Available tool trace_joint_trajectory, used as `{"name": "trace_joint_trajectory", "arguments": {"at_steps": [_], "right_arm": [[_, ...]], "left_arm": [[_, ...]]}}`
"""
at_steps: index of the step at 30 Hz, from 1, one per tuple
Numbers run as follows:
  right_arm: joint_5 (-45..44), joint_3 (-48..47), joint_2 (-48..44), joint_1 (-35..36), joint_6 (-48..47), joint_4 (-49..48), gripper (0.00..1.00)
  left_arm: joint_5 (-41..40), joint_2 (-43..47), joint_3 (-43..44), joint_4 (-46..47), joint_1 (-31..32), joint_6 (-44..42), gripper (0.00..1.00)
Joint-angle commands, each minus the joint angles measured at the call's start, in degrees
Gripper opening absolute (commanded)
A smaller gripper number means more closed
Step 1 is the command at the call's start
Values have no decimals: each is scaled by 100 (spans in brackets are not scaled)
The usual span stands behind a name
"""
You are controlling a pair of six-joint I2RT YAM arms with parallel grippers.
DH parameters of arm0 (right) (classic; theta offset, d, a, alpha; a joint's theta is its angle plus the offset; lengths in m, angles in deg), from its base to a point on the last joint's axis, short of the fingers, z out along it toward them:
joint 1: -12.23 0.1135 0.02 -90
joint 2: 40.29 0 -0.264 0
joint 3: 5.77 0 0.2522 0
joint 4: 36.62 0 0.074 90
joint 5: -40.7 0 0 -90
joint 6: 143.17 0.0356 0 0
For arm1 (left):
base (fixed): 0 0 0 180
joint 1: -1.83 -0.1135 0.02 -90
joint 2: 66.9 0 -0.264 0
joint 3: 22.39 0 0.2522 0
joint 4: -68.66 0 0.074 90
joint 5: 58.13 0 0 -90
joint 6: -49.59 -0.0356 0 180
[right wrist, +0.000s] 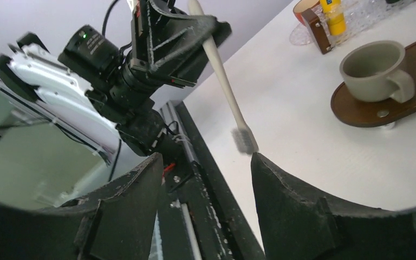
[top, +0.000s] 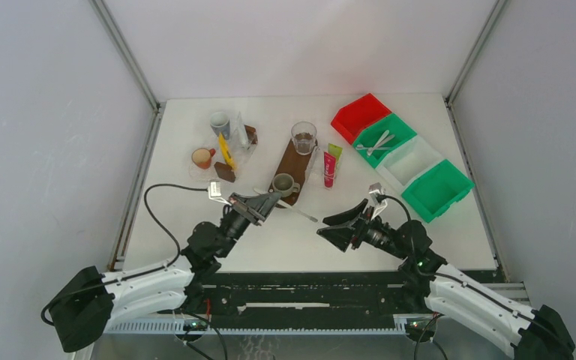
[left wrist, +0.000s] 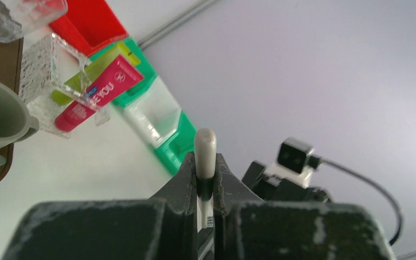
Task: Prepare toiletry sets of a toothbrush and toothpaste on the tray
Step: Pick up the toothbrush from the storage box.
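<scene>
My left gripper (top: 261, 204) is shut on the handle of a white toothbrush (top: 294, 211), held well above the table with its bristles pointing right. In the left wrist view the handle end (left wrist: 205, 147) sticks up between the shut jaws. My right gripper (top: 335, 223) stands open just right of the bristles (right wrist: 245, 140), holding nothing. A pink-red toothpaste (top: 329, 169) and a lime green toothpaste (top: 334, 152) lie in a clear tray (left wrist: 39, 59) beside the brown tray (top: 293, 161).
A grey cup (top: 283, 184) and a glass (top: 304, 137) stand on the brown tray. At the back left are a paper cup (top: 220, 122), an orange cup (top: 202, 157) and a yellow tube (top: 226, 152). Red (top: 360, 116), green (top: 385, 139), white (top: 409, 161) and green (top: 436, 189) bins line the right.
</scene>
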Motion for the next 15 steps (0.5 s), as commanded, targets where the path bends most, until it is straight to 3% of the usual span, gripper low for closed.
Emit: {"name": "trace_joint_trajectory", "arguments": {"at_steps": [1, 7, 15], "right_arm": [[-141, 202, 226, -94, 1091, -1459, 68], [-675, 570, 461, -25, 1046, -2429, 68], [-1104, 553, 1072, 596, -901, -3565, 72]], "left_arm": [[-801, 235, -144, 682, -29, 761, 0], [-1242, 165, -23, 670, 25, 1671, 0], [-1399, -264, 522, 381, 294, 2324, 0]]}}
